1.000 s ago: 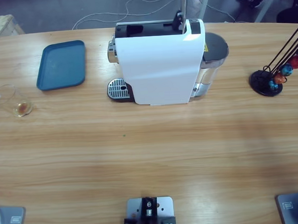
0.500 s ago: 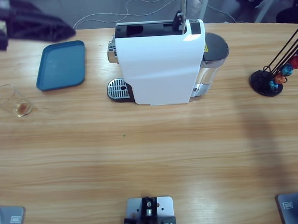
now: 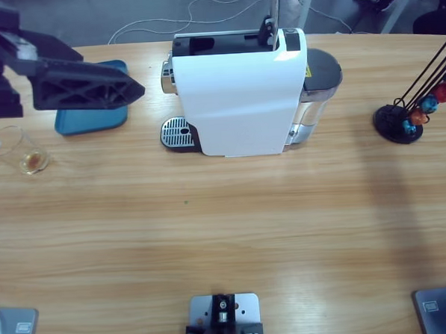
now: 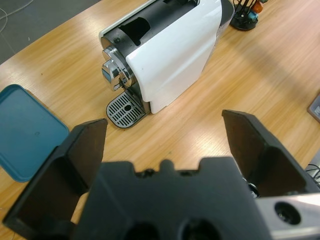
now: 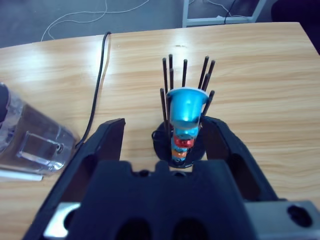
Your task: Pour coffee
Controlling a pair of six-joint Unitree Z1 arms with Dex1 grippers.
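Note:
A small clear glass tumbler (image 3: 16,150) stands on the table at the far left, with a shallow layer of amber coffee (image 3: 32,159) in it. My left gripper (image 3: 129,88) reaches in from the upper left corner, above the blue tray and up-right of the tumbler. In the left wrist view my left gripper (image 4: 162,122) is open and empty, looking toward the white coffee machine (image 4: 170,45). My right gripper (image 5: 165,122) is open and empty, facing the capsule rack (image 5: 184,115). Only a dark tip of it shows in the high view, at the right edge.
The white coffee machine (image 3: 238,91) stands at the table's middle back, its round drip grille (image 3: 178,132) on its left side. A blue tray (image 3: 78,118) lies partly under my left gripper. The black capsule rack (image 3: 411,116) stands at the right edge.
My left gripper has come in from the upper left corner and now reaches over the blue tray. The tumbler and machine have not moved.

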